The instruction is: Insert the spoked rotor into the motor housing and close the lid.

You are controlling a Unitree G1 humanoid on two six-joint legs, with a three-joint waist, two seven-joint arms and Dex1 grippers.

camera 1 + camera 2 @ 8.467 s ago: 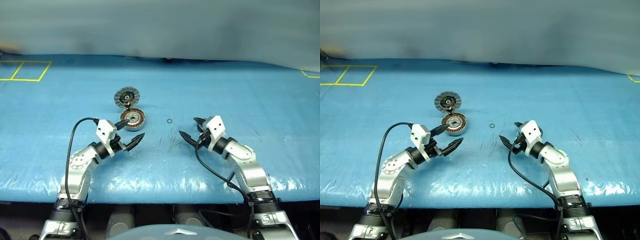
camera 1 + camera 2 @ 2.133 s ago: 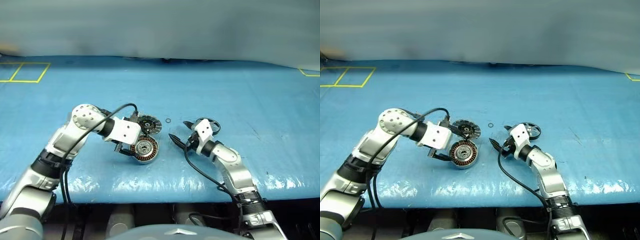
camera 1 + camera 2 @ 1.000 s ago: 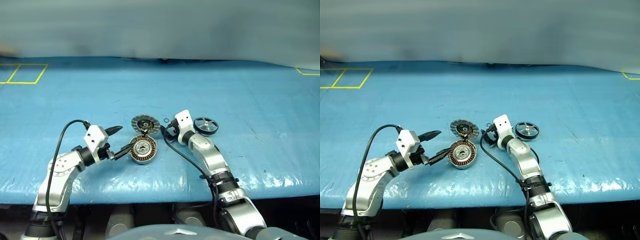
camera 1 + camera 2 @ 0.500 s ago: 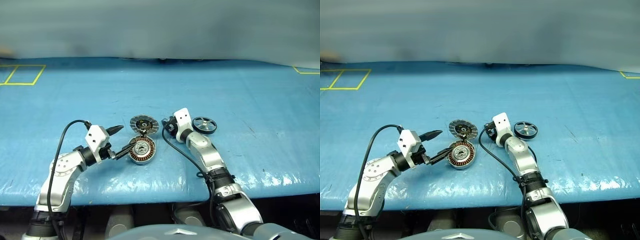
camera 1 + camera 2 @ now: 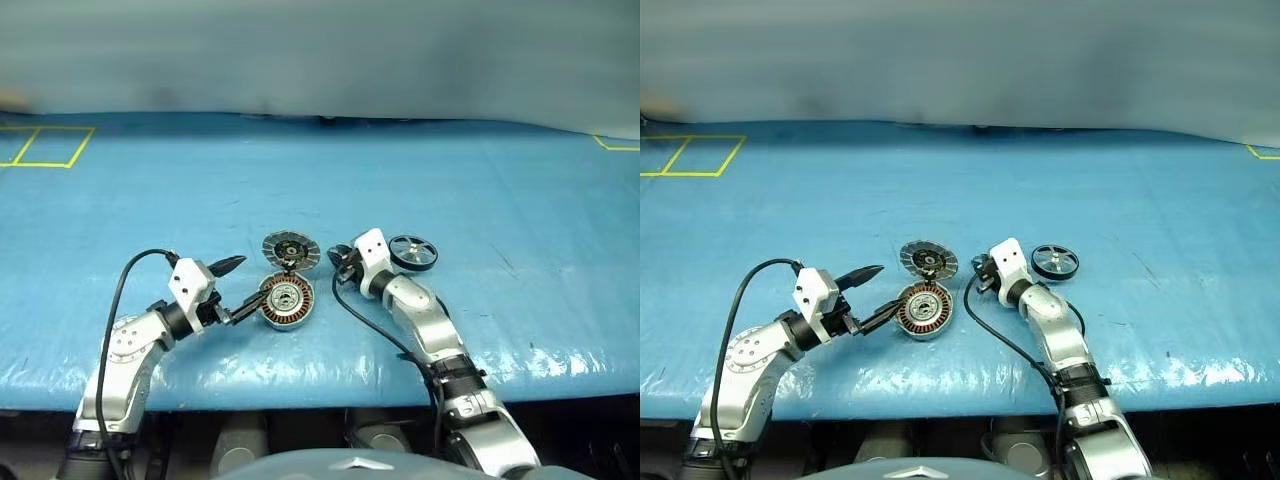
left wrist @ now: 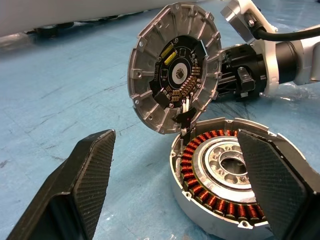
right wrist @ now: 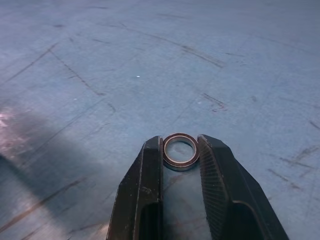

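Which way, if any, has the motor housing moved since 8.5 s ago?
Yes. The motor housing, with its lid, now lies nearer the camera and slightly right, judged against the yellow tape square.

Glossy scuffed blue table cover (image 5: 480, 190); shiny metal motor housing (image 6: 227, 187) with copper windings.

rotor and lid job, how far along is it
Early. Done: the lid stands open above the motor housing, which the open left gripper brackets. In hand: the right gripper pinches a small ring. Left: the spoked rotor still lies outside on the table; then close the lid.
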